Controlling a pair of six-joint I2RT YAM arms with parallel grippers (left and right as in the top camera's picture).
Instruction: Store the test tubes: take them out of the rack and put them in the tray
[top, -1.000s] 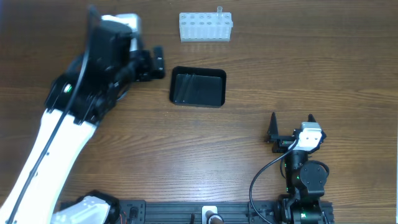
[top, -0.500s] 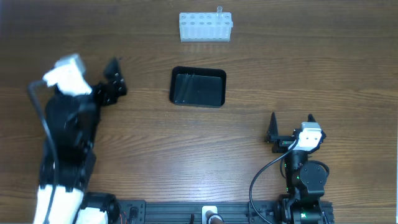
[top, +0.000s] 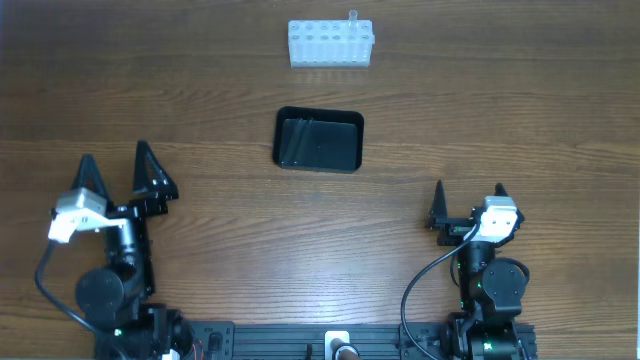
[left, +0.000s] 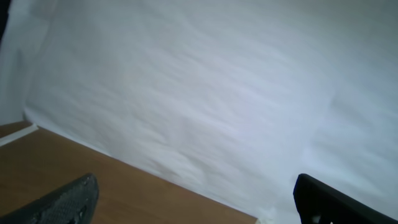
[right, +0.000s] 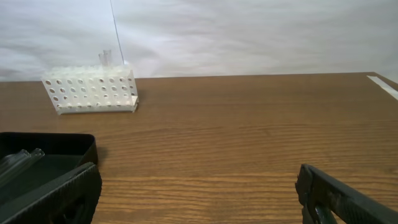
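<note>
1 test tube (top: 353, 16) is seen upright in the rack (top: 331, 45), apart from the tray (top: 362, 140) where other tubes (right: 17, 160) are laid. The left gripper (top: 118, 178) and right gripper (top: 468, 205) are held spread and empty, the right one parked by its base, the left one still moving back toward its own.

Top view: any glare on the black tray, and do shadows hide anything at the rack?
Top view: pale streaks of reflected light cross the left half of the black tray, so glare and glass tubes are hard to tell apart there; the rack throws only a faint soft shadow on the table, hiding nothing. Right wrist view: light is even, tray interior dark.
</note>
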